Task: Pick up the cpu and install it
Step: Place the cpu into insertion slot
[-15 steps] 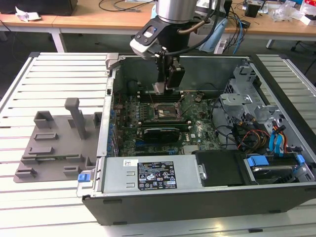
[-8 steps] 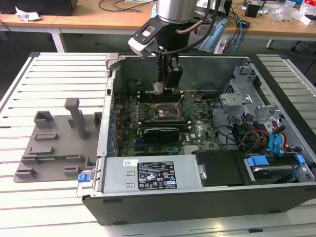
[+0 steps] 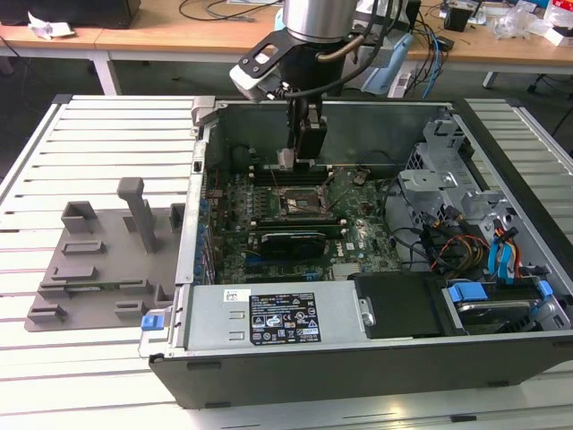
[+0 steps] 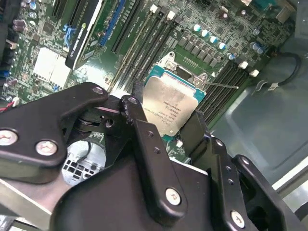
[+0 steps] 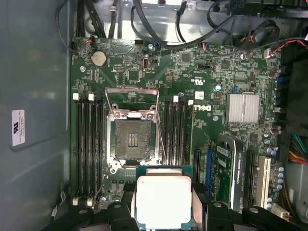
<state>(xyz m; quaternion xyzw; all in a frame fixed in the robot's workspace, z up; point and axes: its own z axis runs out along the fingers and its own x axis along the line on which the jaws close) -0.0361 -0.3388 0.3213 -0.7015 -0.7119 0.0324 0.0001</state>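
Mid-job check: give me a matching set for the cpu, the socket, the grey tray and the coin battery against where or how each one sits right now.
Things:
1. cpu
2. socket
3. grey tray
4. coin battery

States:
A. lies on the slatted table beside the computer case
B. round and silvery, set in the green board
C. clamped between the jaws
D. open and empty

Pairs: 1-C, 2-D, 3-A, 4-B
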